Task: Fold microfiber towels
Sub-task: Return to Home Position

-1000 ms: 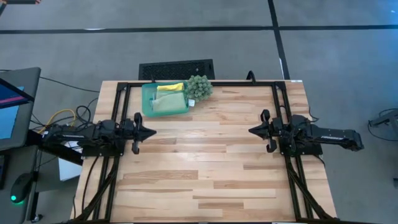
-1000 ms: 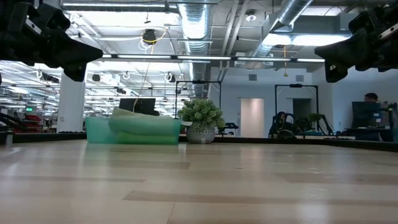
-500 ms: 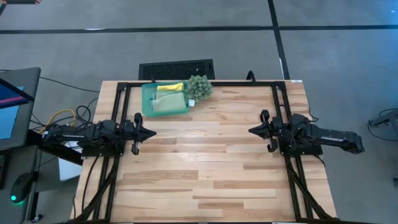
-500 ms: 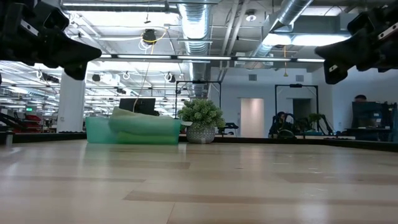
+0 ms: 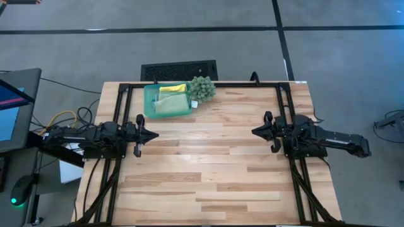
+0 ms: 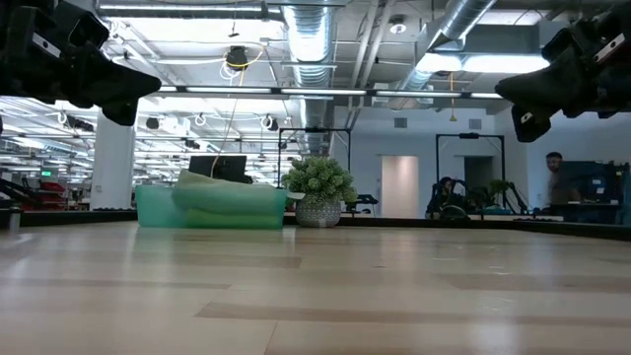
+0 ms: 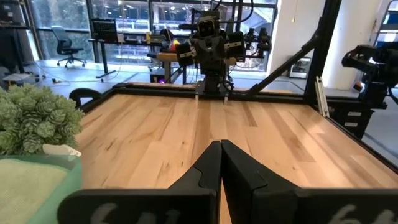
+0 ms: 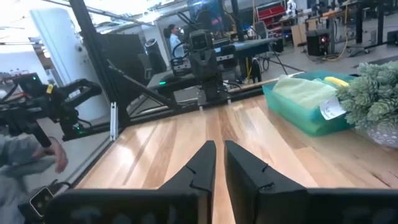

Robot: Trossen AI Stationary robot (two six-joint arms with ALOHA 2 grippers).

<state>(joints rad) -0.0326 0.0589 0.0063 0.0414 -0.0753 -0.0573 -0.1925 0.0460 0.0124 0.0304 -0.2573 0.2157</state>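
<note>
The microfiber towels lie stacked in a teal tray (image 5: 149, 101) at the table's far left. A pale green towel (image 5: 169, 104) is on top and a yellow towel (image 5: 172, 89) shows at the tray's far end; the rest of the stack is hidden. The right wrist view shows the same pale green towel (image 8: 300, 91) and a strip of the yellow towel (image 8: 336, 81). My left gripper (image 5: 155, 133) hovers level and shut over the table's left side. My right gripper (image 5: 254, 132) hovers level over the right side, with a narrow gap between its fingertips (image 8: 219, 145). Both point at the table's middle, far from the towels.
A spiky green plant (image 5: 202, 88) stands beside the tray's right side. A black frame (image 5: 208, 84) runs along the table's far edge and down both sides under the arms. Bare wood (image 5: 202, 157) spans the middle and near half. People show in the room beyond.
My right gripper has rolled a little about its own pointing line and swung slightly toward the table's far edge. The left gripper and the towels have kept still.
</note>
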